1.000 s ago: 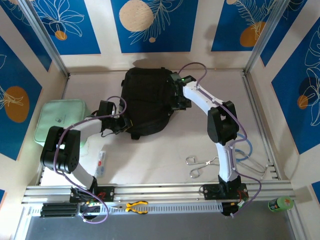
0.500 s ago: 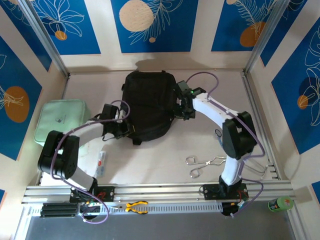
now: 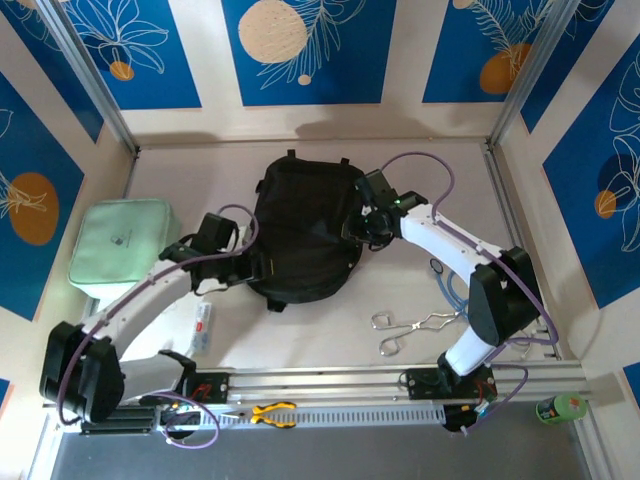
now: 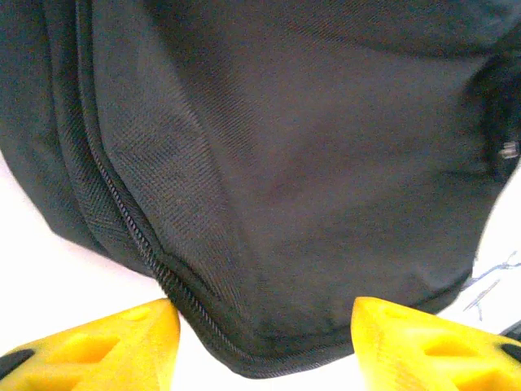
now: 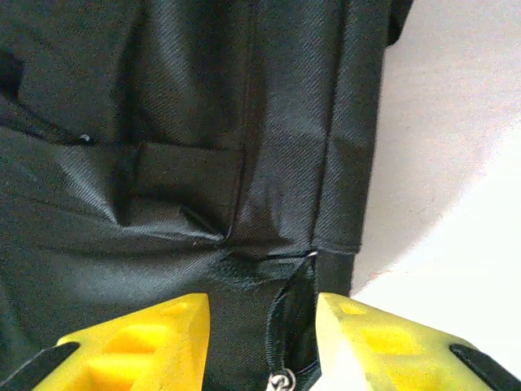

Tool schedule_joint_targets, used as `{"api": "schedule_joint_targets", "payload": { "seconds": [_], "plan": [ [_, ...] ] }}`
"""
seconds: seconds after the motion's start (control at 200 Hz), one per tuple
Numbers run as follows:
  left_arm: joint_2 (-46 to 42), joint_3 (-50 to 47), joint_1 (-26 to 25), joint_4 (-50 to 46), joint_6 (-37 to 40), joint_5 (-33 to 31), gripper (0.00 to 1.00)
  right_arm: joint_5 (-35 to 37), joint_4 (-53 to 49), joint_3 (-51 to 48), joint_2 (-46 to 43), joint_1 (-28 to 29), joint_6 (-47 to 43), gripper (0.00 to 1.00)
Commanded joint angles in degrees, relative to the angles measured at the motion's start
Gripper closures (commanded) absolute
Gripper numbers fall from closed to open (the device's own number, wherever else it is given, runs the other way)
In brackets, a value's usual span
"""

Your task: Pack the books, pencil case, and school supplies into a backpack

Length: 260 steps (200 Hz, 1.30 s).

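Note:
The black backpack lies flat mid-table with both grippers at its sides. My left gripper sits at its near-left edge. In the left wrist view the yellow fingers stand apart on either side of a thick corner of the backpack, and the left gripper is opening. My right gripper is at the bag's right edge. It is closing on a creased fold of the backpack beside a part-open zip with a metal pull. The books are out of view.
A mint-green pouch lies at the left wall. A small white item lies near the left arm, and metal forceps lie near the right base. Yellow pliers rest on the front rail. A green bottle stands outside the frame.
The backpack has slid toward the arms and turned a little, with both grippers moving along with it. The left arm has stretched out lower and the right elbow has swung right.

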Motion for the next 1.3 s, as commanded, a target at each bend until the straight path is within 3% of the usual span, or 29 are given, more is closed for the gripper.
{"api": "schedule_joint_targets", "payload": {
  "seconds": [0.0, 0.195, 0.42, 0.84, 0.97, 1.14, 1.295],
  "plan": [
    [-0.5, 2.6, -1.7, 0.5, 0.4, 1.0, 0.42, 1.9, -3.3, 2.2, 0.1, 2.3, 1.1, 0.61],
    [6.4, 5.5, -7.2, 6.7, -2.6, 1.4, 0.43, 7.2, -8.4, 2.3, 1.6, 5.8, 6.6, 0.67],
    [12.1, 5.7, -11.7, 11.3, -4.0, 2.7, 0.47, 6.9, -9.1, 3.1, 5.3, 8.1, 7.8, 0.7],
    [18.7, 8.9, -16.0, 11.8, -4.2, 4.7, 0.62, 12.9, -12.1, 6.6, 10.4, 7.9, 8.8, 0.72],
    [20.5, 8.8, -16.7, 11.3, -4.4, 5.8, 0.68, 12.6, -11.8, 6.5, 11.6, 7.2, 9.0, 0.79],
    [20.5, 5.4, -17.4, 10.5, -3.9, 5.5, 0.77, 13.1, -8.7, 5.9, 11.4, 6.9, 7.7, 0.97],
    [20.8, 1.1, -18.5, 8.4, -2.2, 3.4, 0.87, 18.2, -7.1, 6.2, 11.1, 5.9, 6.3, 1.0]
  ]
}}
